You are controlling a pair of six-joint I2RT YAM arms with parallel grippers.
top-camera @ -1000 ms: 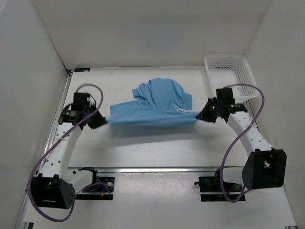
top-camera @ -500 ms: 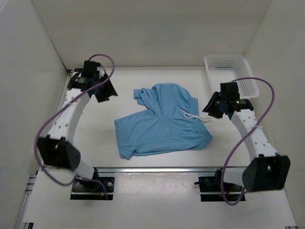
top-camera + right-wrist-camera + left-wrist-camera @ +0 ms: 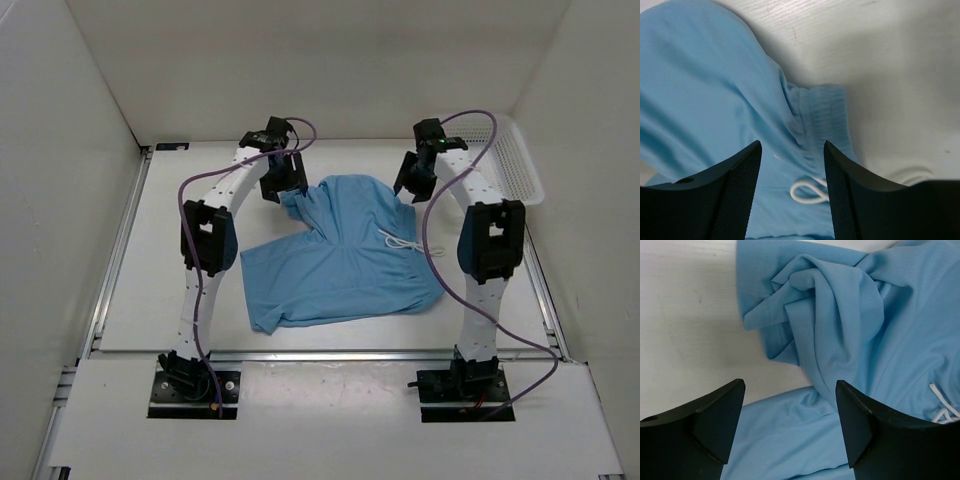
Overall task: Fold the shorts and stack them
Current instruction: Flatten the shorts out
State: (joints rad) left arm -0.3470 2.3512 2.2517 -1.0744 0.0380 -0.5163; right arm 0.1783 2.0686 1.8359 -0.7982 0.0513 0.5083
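Surface: white, carrying everything.
Shorts: light blue, rumpled at the middle, far leg bunched, white drawstring toward the right.
Left claw: spread, empty, above the bunched leg.
Right claw: spread, empty, above the waistband.

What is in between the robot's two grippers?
The far end of the light blue soft fabric shorts lies between the left gripper and the right gripper. The top external view shows it.
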